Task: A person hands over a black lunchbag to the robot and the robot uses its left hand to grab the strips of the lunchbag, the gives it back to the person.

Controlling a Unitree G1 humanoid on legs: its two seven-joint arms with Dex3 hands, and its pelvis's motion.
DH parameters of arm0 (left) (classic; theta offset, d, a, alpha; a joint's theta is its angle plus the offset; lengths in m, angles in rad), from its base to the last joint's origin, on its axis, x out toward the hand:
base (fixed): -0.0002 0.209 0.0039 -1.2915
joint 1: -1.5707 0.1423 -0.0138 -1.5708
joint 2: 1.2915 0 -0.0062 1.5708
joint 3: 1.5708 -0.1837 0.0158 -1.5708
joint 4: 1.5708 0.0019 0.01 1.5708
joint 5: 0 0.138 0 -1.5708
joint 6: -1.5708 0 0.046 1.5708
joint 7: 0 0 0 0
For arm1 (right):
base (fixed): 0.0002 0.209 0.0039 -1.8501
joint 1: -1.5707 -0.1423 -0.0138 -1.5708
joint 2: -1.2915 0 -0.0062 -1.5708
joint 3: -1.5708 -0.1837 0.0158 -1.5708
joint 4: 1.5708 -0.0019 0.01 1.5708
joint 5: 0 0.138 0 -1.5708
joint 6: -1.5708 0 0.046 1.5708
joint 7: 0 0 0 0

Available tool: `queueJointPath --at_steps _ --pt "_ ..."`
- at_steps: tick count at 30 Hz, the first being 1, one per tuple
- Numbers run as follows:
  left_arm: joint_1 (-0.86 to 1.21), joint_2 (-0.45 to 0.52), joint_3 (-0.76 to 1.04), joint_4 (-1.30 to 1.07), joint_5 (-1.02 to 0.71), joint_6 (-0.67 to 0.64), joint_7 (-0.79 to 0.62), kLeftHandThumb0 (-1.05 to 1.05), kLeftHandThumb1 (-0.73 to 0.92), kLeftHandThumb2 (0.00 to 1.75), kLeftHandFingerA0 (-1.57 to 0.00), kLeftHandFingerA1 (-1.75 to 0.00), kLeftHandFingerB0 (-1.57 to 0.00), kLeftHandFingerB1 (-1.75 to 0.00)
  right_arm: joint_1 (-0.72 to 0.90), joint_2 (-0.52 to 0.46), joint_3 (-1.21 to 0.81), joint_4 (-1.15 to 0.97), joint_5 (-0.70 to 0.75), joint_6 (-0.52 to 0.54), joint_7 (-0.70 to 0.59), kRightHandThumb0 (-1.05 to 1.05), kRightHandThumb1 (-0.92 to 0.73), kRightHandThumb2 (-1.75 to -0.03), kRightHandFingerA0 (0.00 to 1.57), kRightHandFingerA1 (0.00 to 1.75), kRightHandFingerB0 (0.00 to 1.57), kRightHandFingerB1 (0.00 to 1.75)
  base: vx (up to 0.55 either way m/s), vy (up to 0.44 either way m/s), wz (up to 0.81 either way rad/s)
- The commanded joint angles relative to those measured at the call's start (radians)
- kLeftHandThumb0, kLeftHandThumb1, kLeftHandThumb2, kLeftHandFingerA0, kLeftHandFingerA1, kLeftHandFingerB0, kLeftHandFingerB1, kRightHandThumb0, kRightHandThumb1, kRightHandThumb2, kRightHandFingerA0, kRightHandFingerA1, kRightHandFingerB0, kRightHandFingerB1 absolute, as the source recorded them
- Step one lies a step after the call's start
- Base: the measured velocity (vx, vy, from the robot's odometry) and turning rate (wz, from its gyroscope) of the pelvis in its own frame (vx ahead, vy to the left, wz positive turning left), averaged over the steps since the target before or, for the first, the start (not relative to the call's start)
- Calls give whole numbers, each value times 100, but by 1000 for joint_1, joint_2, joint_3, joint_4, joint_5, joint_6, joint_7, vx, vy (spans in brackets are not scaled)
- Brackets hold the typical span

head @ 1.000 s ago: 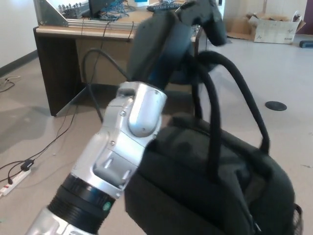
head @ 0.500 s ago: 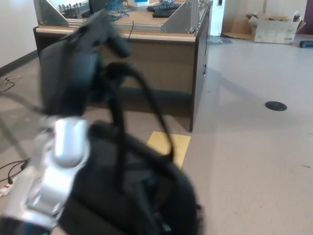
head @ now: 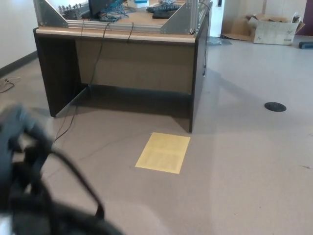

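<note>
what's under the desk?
Under the desk: dark shadowed floor and cables trailing down and out. A yellow sheet lies in front, not under. Deeper recess is too dark to see.

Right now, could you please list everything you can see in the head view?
desk: one, dark sides, light top, at the back, left of centre.
frame: one, silver metal, on the desk.
cables: several, dark, hanging off the desk and trailing on the floor.
yellow sheet: one, flat on the floor before the desk.
floor cap: one, dark, round, on the floor at right.
box: one, cardboard, open, far right at the back.
lunchbag: one, black, blurred, bottom left corner, straps arching up.
left hand: black, blurred, at the left edge by the straps.
</note>
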Motion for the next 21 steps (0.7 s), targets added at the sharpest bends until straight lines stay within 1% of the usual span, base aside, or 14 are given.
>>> queueJointPath --at_steps 1,5,6,7,10,11,12,13,14,17,19,20,21 --pt "268 31 70 138 120 -304 350 -11 61 57 -88 -175 -68 -172 2 -31 11 7 -21 -28 -6 -67 -75 -63 52 43 48 41 0 0 0" --pt "308 60 70 271 147 -335 445 -10 60 57 -86 -175 -65 -174 -10 -26 14 9 -24 -19 -7 -66 -75 -63 52 43 48 41 0 0 0" --pt "313 64 70 284 151 -337 456 -10 60 57 -86 -175 -65 -174 -12 -25 16 9 -25 -18 -7 -66 -75 -63 52 43 48 41 0 0 0" --pt "342 72 75 330 140 -360 465 -9 61 56 -83 -175 -63 -175 -10 -24 16 5 -23 -13 -2 -67 -75 -63 52 43 48 41 0 0 0" --pt "360 88 73 377 150 -376 500 -5 60 57 -83 -175 -62 -175 -10 -26 17 2 -22 -10 0 -66 -75 -63 52 44 48 41 0 0 0" --pt "379 95 79 393 147 -386 507 -8 62 56 -83 -175 -64 -175 -11 -23 14 6 -17 -11 2 -68 -63 -101 48 58 37 51 0 0 0" --pt "386 100 81 405 147 -393 518 -12 64 56 -83 -175 -67 -171 -12 -22 15 7 -17 -10 1 -67 -74 -63 53 43 48 41 0 0 0" --pt "387 105 81 414 152 -396 529 -12 64 56 -83 -175 -67 -171 -12 -22 17 6 -18 -8 0 -67 -74 -63 53 43 48 41 0 0 0" --pt "400 109 87 411 154 -390 536 -12 65 55 -83 -175 -65 -175 -11 -20 15 6 -15 -6 2 -68 -63 -101 49 58 37 51 0 0 0" --pt "409 120 91 416 153 -399 545 -13 65 56 -84 -175 -67 -175 -15 -18 14 15 -15 -13 -4 -68 -63 -101 49 59 37 51 0 0 0" --pt "415 130 95 410 147 -422 540 -12 64 55 -79 -175 -61 -175 -14 -17 15 14 -15 -10 -6 -69 -63 -102 48 58 37 51 0 0 0" --pt "417 134 98 399 151 -426 543 -12 64 56 -79 -175 -60 -175 -12 -17 14 14 -15 -11 -8 -68 -74 -63 54 44 49 41 0 0 0" --pt "419 136 101 386 154 -430 545 -12 64 56 -79 -175 -60 -175 -11 -18 14 15 -15 -16 -10 -68 -74 -63 54 44 49 41 0 0 0"
